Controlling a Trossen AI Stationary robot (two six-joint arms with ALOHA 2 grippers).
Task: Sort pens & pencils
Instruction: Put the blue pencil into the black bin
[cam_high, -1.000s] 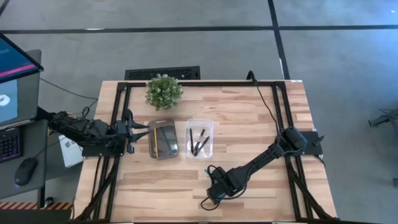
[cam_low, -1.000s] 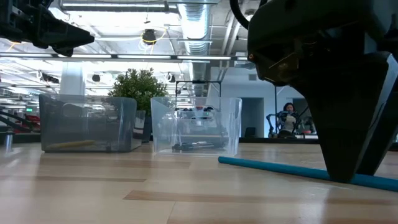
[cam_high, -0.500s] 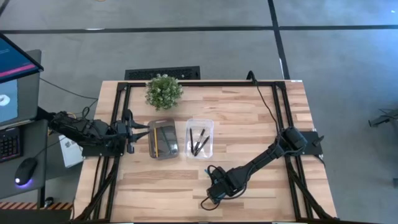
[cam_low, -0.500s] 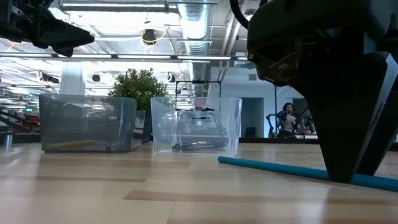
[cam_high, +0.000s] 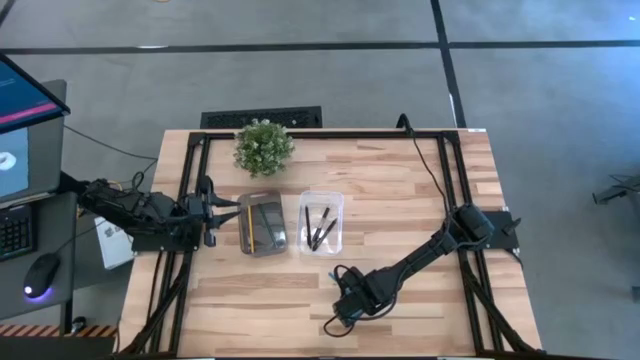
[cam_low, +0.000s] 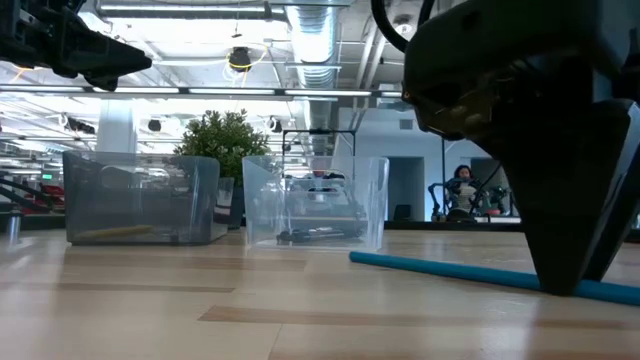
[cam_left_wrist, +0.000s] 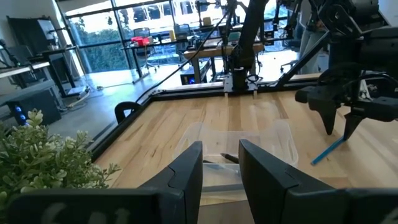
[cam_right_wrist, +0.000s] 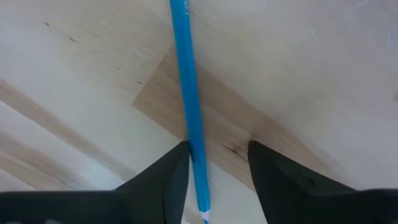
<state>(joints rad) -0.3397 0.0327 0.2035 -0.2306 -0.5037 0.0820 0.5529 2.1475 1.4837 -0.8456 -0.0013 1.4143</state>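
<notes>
Blue pencil (cam_right_wrist: 186, 93) is seen flat on the worktop (cam_high: 420, 190), between the right fingers (cam_right_wrist: 214, 168), which are spread around it, one touching; its length runs forward past them. Left fingers (cam_left_wrist: 221, 177) are parted by the bins, holding nothing

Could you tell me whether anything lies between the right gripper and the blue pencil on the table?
Nothing visible does. The right gripper is right down at the thin blue pencil on the wooden table, one finger touching it and the other finger apart, jaws still open.
</notes>
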